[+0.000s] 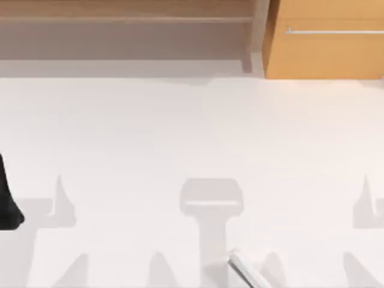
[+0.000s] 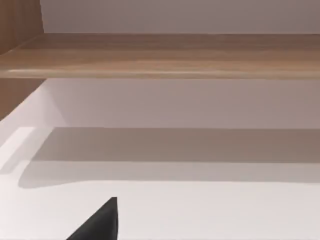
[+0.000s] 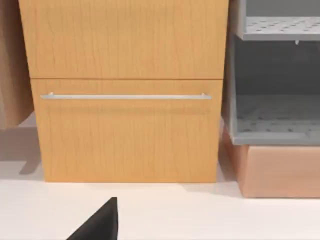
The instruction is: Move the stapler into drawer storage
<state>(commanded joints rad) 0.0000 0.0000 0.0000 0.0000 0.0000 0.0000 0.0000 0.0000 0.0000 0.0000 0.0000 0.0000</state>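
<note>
The stapler [image 1: 245, 269], a slim pale glossy bar, lies slanted on the white table near the front edge, a little right of centre. The drawer [image 1: 324, 51] stands at the back right. Its orange-tan front [image 3: 125, 135] is pushed in under the panel above it, and a thin silver handle [image 3: 125, 96] runs across it. A black part of my left arm [image 1: 8, 201] shows at the table's left edge, far from the stapler. A black piece of my left gripper [image 2: 100, 225] faces the shelf. A black piece of my right gripper [image 3: 100, 225] faces the drawer front from a distance.
A dull brown wooden shelf unit [image 1: 126, 30] runs along the back left, its board [image 2: 160, 55] above the table. Right of the drawer stands a grey perforated rack [image 3: 275, 90] on a light wooden box [image 3: 280, 170]. The white table [image 1: 180, 132] is bare between shelf and stapler.
</note>
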